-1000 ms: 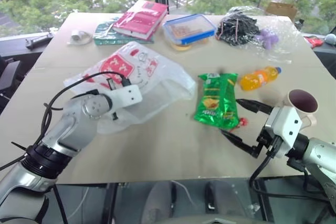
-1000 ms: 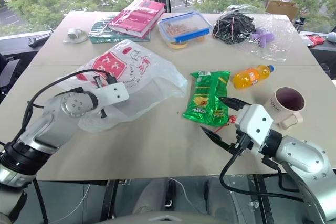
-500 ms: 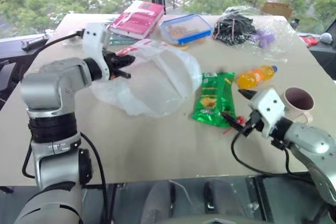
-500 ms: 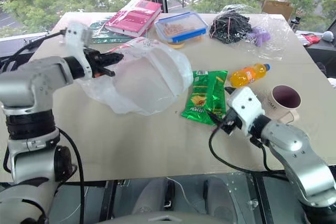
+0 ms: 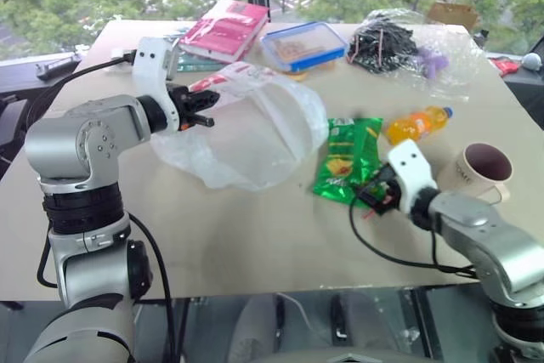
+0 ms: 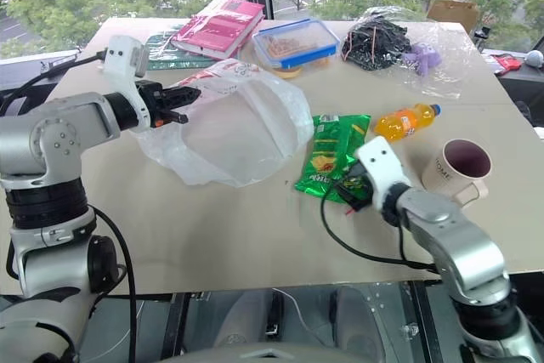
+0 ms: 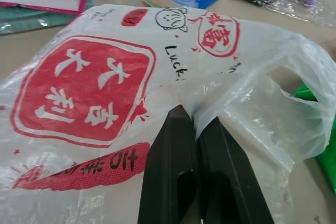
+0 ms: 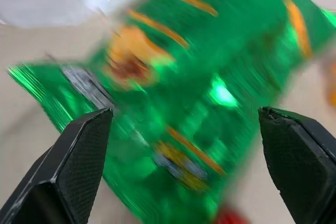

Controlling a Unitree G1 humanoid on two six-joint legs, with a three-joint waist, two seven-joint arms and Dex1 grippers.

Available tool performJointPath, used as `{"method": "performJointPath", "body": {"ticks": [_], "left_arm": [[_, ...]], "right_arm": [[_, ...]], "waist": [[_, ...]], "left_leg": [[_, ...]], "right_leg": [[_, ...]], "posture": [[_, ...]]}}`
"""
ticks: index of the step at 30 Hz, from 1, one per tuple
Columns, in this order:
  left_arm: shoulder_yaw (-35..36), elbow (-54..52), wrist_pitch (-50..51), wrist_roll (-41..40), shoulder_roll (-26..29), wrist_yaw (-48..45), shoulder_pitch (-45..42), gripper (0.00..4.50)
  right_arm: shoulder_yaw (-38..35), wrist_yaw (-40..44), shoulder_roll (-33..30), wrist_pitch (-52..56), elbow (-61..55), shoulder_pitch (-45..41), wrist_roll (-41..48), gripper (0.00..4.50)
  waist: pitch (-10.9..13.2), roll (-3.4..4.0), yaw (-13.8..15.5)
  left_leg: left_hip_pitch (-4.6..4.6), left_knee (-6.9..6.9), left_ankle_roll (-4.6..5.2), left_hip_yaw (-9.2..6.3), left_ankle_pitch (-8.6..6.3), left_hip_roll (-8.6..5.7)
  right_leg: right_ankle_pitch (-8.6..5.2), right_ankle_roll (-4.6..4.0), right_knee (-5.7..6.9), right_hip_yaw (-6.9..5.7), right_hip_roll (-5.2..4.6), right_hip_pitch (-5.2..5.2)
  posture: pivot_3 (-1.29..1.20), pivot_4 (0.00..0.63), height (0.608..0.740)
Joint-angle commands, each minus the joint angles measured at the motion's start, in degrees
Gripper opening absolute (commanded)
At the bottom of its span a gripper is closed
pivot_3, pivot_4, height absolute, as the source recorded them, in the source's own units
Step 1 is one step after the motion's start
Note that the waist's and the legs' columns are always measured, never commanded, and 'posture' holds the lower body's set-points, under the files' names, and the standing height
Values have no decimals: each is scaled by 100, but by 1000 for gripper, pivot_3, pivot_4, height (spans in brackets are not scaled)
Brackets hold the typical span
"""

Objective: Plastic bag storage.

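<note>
Head stereo pair looks down over the table [image 5: 255,244]; wrist cameras sit close on the plastic bag [image 7: 105,77] and snack packet [image 8: 199,93].

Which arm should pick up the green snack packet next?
Right. The right gripper is open and aimed at the green foil snack packet, while the left gripper is shut on the translucent white plastic bag.

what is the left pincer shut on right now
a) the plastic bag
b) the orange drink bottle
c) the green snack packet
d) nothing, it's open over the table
a, the left pincer has its two black fingers pressed together on a fold of the plastic bag, lifting that edge off the table, while the green snack packet lies flat in front of the open right pincer.
</note>
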Motion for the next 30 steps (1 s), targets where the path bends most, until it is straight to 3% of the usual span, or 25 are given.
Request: {"method": "performJointPath", "body": {"ticks": [1, 5, 11, 14, 17, 21, 30], "left_arm": [[90, -327, -41, -126, 55, 95, -7, 79], [98, -345, -57, -195, 14, 188, 12, 79], [55, -333, -106, -282, 12, 248, 0, 79], [31, -333, -122, -307, 11, 285, -4, 0], [24, -332, -128, -339, 21, 322, 0, 0], [32, -319, -140, -347, 39, 343, 19, 0], [75, -312, -147, -400, -4, 414, 13, 0]], "right_arm": [[-909, -53, 255, 968, -251, 90, 371, 4500], [-1240, -310, 642, 1588, -256, 84, 355, 4500], [-959, -621, 997, 1272, 249, 96, 98, 4500], [-892, -693, 1049, 1139, 423, 75, 25, 3702], [-768, -716, 1018, 1021, 433, 129, -19, 2357], [-665, -504, 737, 899, -36, 240, 105, 888], [-899, -24, 545, 1229, -703, -316, 823, 764]], "waist": [[0, 0, -1], [1, 1, -43], [1, 2, -76], [0, 1, -76], [0, 1, -75], [1, 2, -66], [1, 3, -86]], "left_leg": [[0, -1, 0, 0, 0, 0], [5, -4, 0, 0, 0, 4], [8, -7, 0, 4, 0, 1], [8, -7, 0, 5, 0, -1], [9, -7, -1, 4, 0, -1], [8, -7, -1, 4, 0, -1], [9, -11, -1, 3, 0, 1]], "right_leg": [[0, 0, 1, 1, 0, 0], [0, -1, 9, 1, 4, -1], [0, -1, 8, 5, 3, -1], [0, 0, 6, 6, 2, -1], [0, 0, 6, 5, 2, 0], [0, 0, 5, 6, 2, 0], [0, 0, 4, 5, 4, -1]], "posture": [[0, 150, 740], [0, 150, 740], [0, 150, 740], [0, 150, 740], [0, 150, 740], [0, 150, 740], [0, 150, 740]]}}
